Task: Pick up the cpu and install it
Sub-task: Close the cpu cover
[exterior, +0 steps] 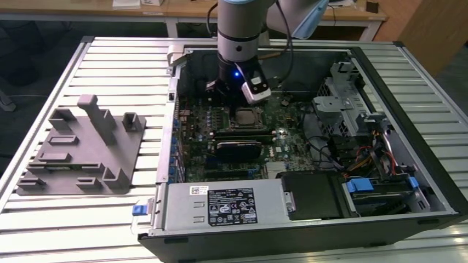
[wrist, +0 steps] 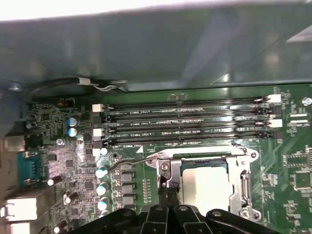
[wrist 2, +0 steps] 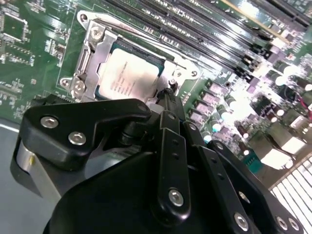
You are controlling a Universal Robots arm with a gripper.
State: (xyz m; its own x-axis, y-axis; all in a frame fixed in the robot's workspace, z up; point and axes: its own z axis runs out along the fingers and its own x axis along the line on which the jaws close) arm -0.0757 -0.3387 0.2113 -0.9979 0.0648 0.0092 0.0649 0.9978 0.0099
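Observation:
The cpu (exterior: 246,115) lies flat in its socket on the green motherboard (exterior: 289,145), silver top up. In both wrist views the cpu (wrist 2: 127,73) (wrist: 204,183) sits inside the metal socket frame (wrist 2: 92,35) (wrist: 245,184). My gripper (exterior: 234,104) hangs from the arm just over the socket's edge, toward the exterior view's left of the chip. Its black fingers come together at the gripper tip (wrist 2: 168,93) (wrist: 165,189) beside the frame, and I see nothing held between them. A thin wire lever (wrist: 130,164) runs along the board near the tip.
The open computer case (exterior: 433,181) surrounds the board. Memory slots (wrist: 185,122) run behind the socket. A power supply (exterior: 219,205), a drive cage (exterior: 343,104) and cables (exterior: 365,159) crowd the case. A grey fixture plate (exterior: 80,153) lies on the slatted table at the exterior view's left.

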